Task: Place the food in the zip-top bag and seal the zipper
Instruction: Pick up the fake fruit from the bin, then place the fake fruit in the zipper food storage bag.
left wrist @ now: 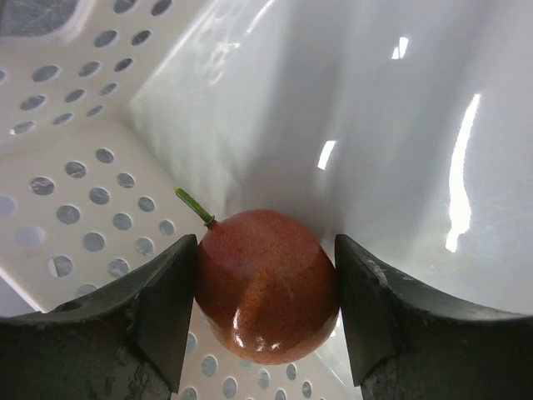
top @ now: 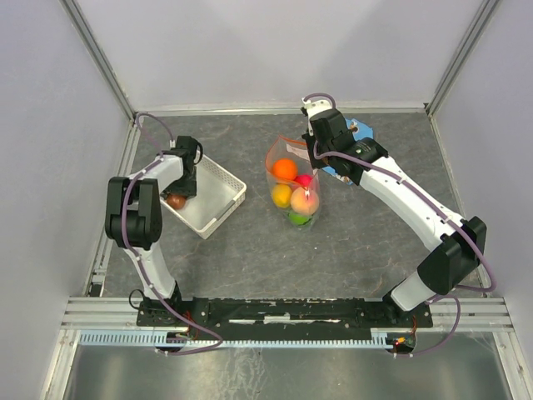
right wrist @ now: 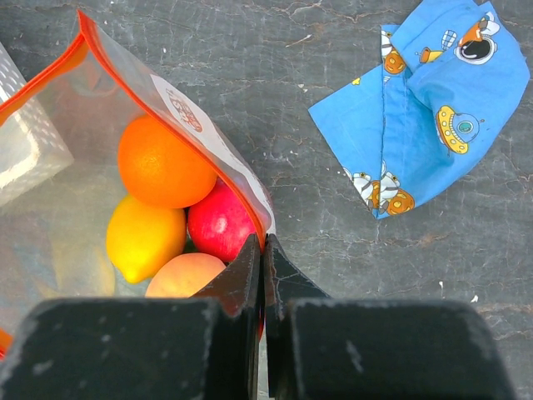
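The clear zip-top bag (top: 291, 190) stands mid-table with its mouth open, holding an orange (right wrist: 162, 162), a yellow lemon (right wrist: 143, 235), a red-pink fruit (right wrist: 218, 227) and a peach one (right wrist: 185, 275). A green fruit (top: 297, 218) lies at the bag's bottom. My right gripper (right wrist: 262, 250) is shut on the bag's mouth edge, pinching the red-orange zipper (right wrist: 100, 42). My left gripper (left wrist: 266, 308) reaches into the white basket (top: 223, 185). Its fingers press both sides of a red-brown fruit (left wrist: 266, 283) with a green stem, which rests on the basket floor.
A blue printed cloth (right wrist: 433, 108) lies on the dark table to the right of the bag, behind my right arm (top: 400, 200). The basket's perforated walls (left wrist: 83, 167) stand close around my left fingers. Grey enclosure walls ring the table.
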`<move>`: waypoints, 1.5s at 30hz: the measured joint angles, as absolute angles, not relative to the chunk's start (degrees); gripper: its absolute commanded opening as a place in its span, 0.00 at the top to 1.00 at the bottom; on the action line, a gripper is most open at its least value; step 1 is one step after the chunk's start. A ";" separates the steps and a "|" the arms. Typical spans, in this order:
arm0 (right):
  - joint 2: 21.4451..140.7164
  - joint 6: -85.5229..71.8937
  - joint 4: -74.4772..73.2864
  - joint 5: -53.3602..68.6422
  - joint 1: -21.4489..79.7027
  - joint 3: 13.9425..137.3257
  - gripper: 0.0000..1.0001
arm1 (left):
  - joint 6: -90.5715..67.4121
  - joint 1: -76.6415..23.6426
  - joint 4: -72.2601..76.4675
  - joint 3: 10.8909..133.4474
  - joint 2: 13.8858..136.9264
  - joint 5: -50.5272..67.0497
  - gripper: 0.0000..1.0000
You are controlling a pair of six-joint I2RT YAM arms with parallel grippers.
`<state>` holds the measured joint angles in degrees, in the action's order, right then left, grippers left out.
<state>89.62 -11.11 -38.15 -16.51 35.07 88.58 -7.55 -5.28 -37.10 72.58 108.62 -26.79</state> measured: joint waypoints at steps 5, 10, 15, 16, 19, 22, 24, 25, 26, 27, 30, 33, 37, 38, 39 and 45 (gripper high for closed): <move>89.62 -11.11 -38.15 -16.51 35.07 88.58 0.96 | -8.12 -5.17 -37.54 71.55 106.45 -21.98 0.57; 89.62 -11.18 -38.15 -16.47 35.07 88.58 0.96 | -9.82 -5.23 -37.67 71.50 101.78 -14.83 0.57; 89.62 -11.29 -38.15 -16.01 35.07 88.58 0.96 | -10.87 -5.87 -36.84 72.88 95.39 -7.86 0.57; 89.62 -11.31 -38.15 -15.86 35.05 88.58 0.96 | -11.07 -6.20 -36.25 73.14 93.82 -6.22 0.57; 89.62 -11.51 -38.15 -15.42 35.00 88.58 0.96 | -11.68 -7.33 -33.23 73.25 89.01 -1.26 0.56; 89.62 -11.79 -38.15 -15.09 34.96 88.58 0.96 | -12.49 -8.62 -29.80 73.28 84.82 3.20 0.56; 89.62 -11.99 -38.15 -14.81 34.92 88.58 0.96 | -12.53 -9.98 -27.42 73.49 82.56 6.24 0.56; 89.62 -12.21 -38.15 -14.44 34.87 88.58 0.97 | -12.53 -12.01 -25.23 74.02 81.12 8.71 0.55; 89.62 -12.27 -38.15 -14.17 34.87 88.58 0.96 | -12.53 -12.62 -24.69 74.24 80.84 9.45 0.55; 89.62 -12.36 -38.15 -14.04 34.85 88.58 0.97 | -12.51 -14.04 -23.92 74.43 80.53 10.02 0.55; 89.62 -12.64 -38.15 -13.45 34.85 88.58 0.96 | -12.49 -18.87 -20.18 74.63 79.57 12.60 0.54; 89.62 -12.95 -38.13 -12.53 34.85 88.58 0.97 | -12.49 -23.92 -15.68 74.65 78.81 15.35 0.54; 89.62 -13.56 -38.13 -11.55 34.85 88.58 0.97 | -12.51 -28.58 -9.76 75.18 78.70 18.41 0.53; 89.62 -13.72 -38.13 -11.38 34.85 88.55 0.97 | -12.53 -29.45 -8.21 75.29 78.70 19.03 0.53; 89.58 -13.78 -38.13 -11.11 34.85 88.55 0.97 | -12.53 -30.22 -6.72 75.46 78.85 19.70 0.53; 88.90 -14.35 -38.15 -10.50 34.83 88.18 0.97 | -12.53 -33.41 -1.54 77.23 81.97 21.17 0.52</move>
